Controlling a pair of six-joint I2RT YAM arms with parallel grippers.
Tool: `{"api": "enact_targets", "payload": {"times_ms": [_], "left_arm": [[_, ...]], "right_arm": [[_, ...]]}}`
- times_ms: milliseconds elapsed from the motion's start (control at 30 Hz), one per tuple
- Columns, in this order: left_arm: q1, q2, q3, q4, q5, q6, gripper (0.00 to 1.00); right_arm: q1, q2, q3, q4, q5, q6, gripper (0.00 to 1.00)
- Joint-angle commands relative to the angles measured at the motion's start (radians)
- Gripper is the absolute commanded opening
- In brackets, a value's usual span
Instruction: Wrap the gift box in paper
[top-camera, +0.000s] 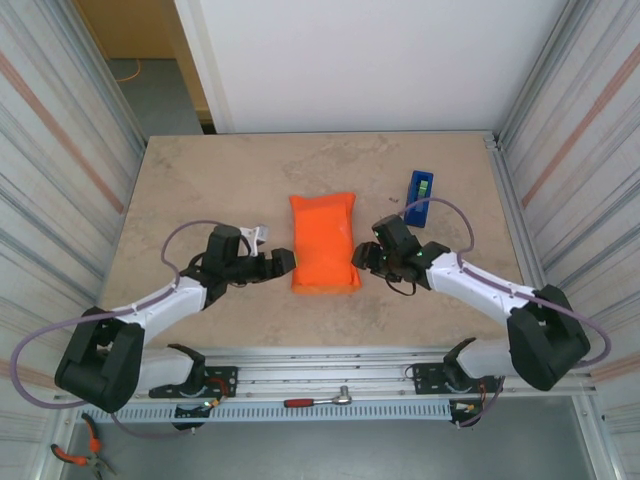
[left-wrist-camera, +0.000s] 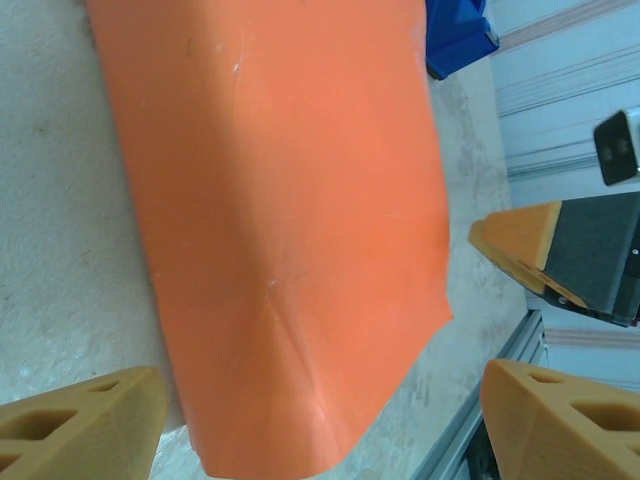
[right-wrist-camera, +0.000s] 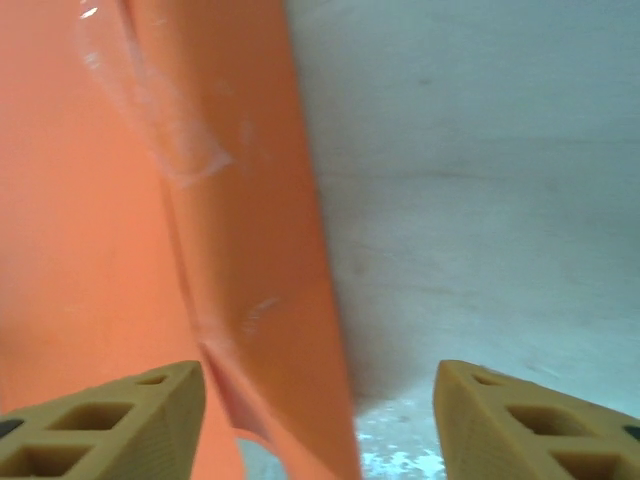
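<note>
Here the orange paper (top-camera: 323, 243) lies mid-way across the tabletop (top-camera: 200, 180) as a folded bundle, its long axis running away from the arms. The left pincer (top-camera: 284, 262) and right pincer (top-camera: 360, 256) flank its near end, both spread and empty, the right straddling its edge.

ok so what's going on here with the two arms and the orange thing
Two robot arms are wrapping a gift. The bright orange paper sheet lies folded into a bundle in the middle, whatever it covers hidden. The left fingers and right fingers flank it, both open, holding nothing. A narrow blue tape dispenser sits beyond on the right.
</note>
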Motion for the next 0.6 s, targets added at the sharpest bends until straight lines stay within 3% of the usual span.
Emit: {"api": "enact_targets", "payload": {"times_ms": [0, 233, 567], "left_arm": [[-0.006, -0.021, -0.005, 0.053, -0.038, 0.013, 0.82], [-0.023, 0.046, 0.038, 0.078, -0.044, 0.025, 0.83], [-0.104, 0.131, 0.051, 0.129, -0.061, 0.031, 0.83]], "right_arm": [[-0.004, -0.035, -0.024, -0.024, 0.079, 0.041, 0.55], [0.012, 0.040, -0.024, -0.002, 0.072, 0.025, 0.45], [0.109, 0.159, 0.058, 0.021, 0.068, 0.023, 0.43]]}}
